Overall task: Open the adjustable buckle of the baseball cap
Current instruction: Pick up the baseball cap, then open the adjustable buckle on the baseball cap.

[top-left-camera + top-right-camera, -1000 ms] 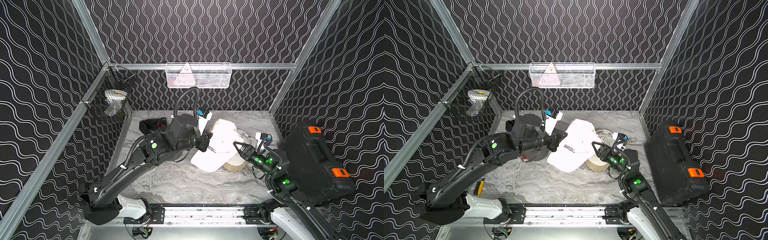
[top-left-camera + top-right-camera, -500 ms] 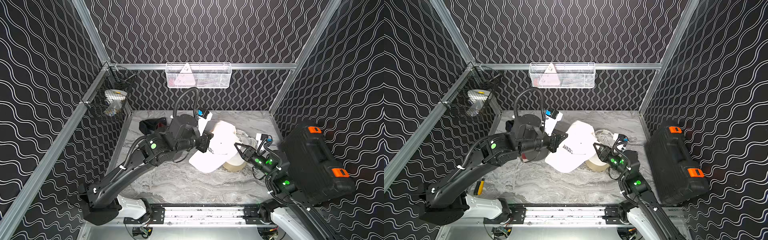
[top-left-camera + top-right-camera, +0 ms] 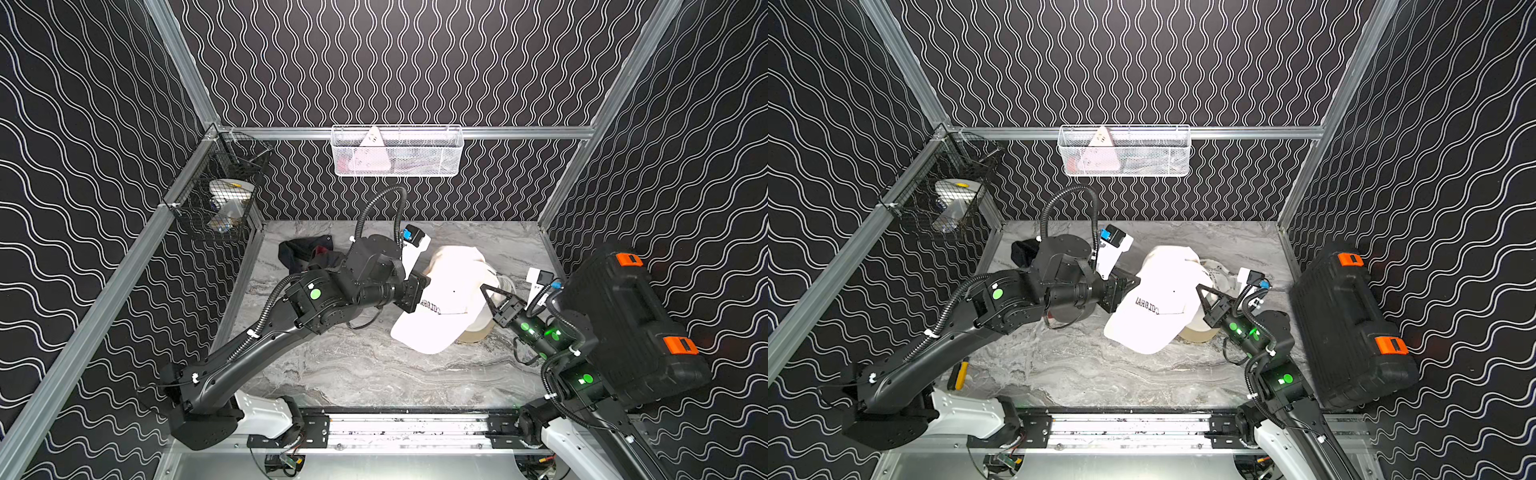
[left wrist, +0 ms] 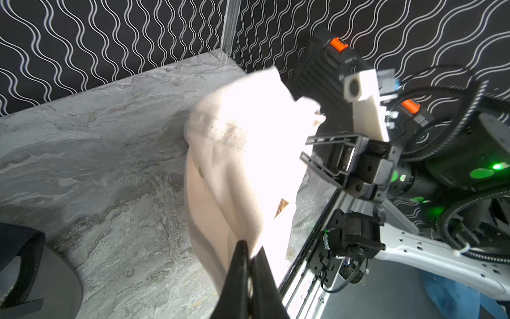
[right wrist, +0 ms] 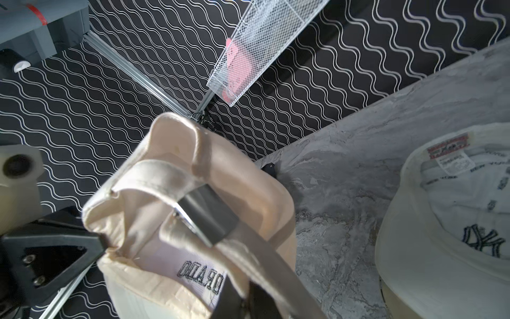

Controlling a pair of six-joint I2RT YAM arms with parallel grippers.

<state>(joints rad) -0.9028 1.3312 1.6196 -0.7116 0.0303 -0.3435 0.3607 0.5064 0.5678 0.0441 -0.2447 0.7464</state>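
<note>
First, the containers. A white wire basket (image 3: 436, 154) hangs on the back wall rail and holds one pink-and-white triangular card (image 3: 368, 157). A black wire basket (image 3: 195, 226) hangs on the left wall above the tabletop's (image 3: 374, 374) back left corner, with a white roll (image 3: 230, 191) in it. Something shiny lies under the roll, too small to name. A black hard case (image 3: 631, 316) with two orange latches stands shut along the right edge, its contents hidden.

By count there are two baskets, one case and three caps. One tan cap brim (image 3: 473, 336) sits on the tabletop, and one yellow-handled tool (image 3: 960, 374) lies near the front left corner.

The baseball cap (image 3: 444, 299), white with dark lettering, hangs between the two arms over the right half of the tabletop, at mid depth. Its long axis runs from the back edge toward the front edge, leaning slightly left. The brim points down and forward, and the rear opening faces the right arm.

The left gripper (image 4: 249, 252) is clenched on the cap's edge. The right gripper (image 3: 485, 287) is pinched closed on the rear strap (image 5: 165, 171), just beside the metal buckle (image 5: 180, 216).

A second white cap (image 5: 441, 221) lies upside down near the right edge, and a dark cap (image 3: 307, 253) lies near the back left corner.
</note>
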